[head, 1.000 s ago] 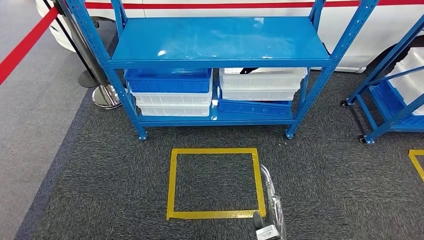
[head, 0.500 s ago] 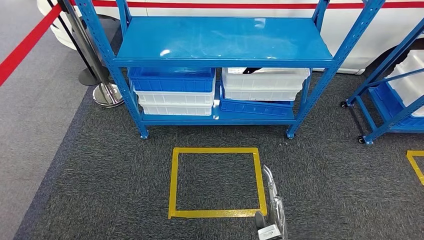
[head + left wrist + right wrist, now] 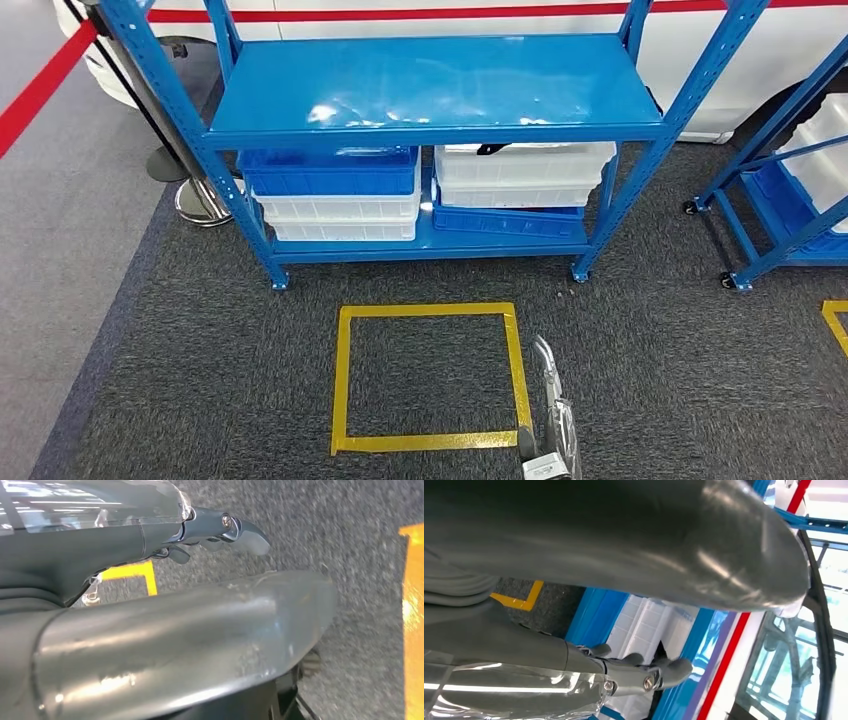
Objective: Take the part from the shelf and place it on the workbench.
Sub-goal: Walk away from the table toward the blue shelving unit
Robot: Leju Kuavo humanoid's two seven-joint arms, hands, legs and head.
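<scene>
A blue metal shelf [image 3: 430,85] stands ahead of me, its top level bare. On its low level sits a white bin [image 3: 520,165], and a dark part [image 3: 492,149] pokes over the bin's rim. The right wrist view has this dark part [image 3: 662,653] beyond the fingers [image 3: 644,677]. My right hand [image 3: 548,445] hangs low at the bottom edge of the head view, beside the yellow floor square [image 3: 430,311], holding nothing. My left hand [image 3: 190,625] hangs over the carpet with its fingers [image 3: 235,527] straight and nothing in it.
Blue and white bins [image 3: 335,185] are stacked at the shelf's left, and a tilted blue bin [image 3: 505,221] lies under the white one. A second blue rack [image 3: 790,190] stands at the right. A stanchion base [image 3: 195,200] and a red belt [image 3: 35,95] are at the left.
The whole picture has shifted a little, so the camera has moved; the shelf now sits slightly lower and further left. My right hand keeps hanging at the bottom edge.
</scene>
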